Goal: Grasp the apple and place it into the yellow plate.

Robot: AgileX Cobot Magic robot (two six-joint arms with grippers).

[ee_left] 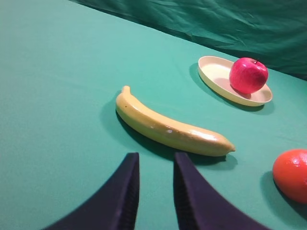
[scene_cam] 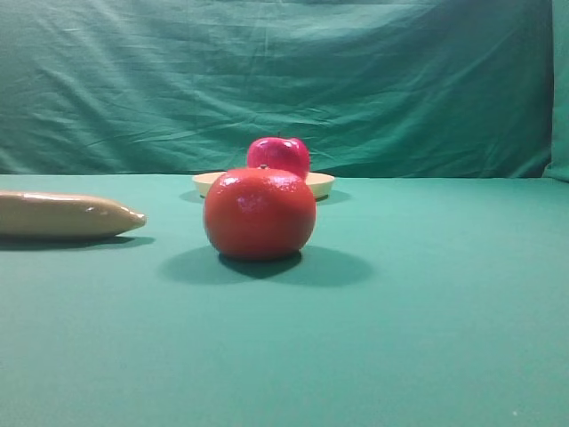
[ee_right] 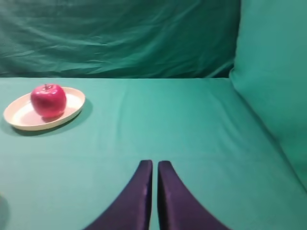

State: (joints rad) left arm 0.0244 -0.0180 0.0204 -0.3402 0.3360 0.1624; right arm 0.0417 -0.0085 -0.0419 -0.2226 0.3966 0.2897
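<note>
so the apple point(ee_right: 48, 100) is already sitting in the yellow plate point(ee_right: 19, 116), stem up, well ahead and off to the left of the right gripper point(ee_right: 154, 167). that gripper's jaws are pinched together on nothing, hanging low over bare cloth, looks parked because the job's done. the left gripper point(ee_left: 154, 165) has a gap between its fingers, holding nothing, banana point(ee_left: 168, 127) just ahead of it, tomato point(ee_left: 291, 173) off to its right.

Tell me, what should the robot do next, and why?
Probably nothing beyond keeping both arms parked: the apple already sits in the yellow plate. The right end effector is shut and empty, and the left end effector holds nothing, well clear of the banana and tomato.
</note>
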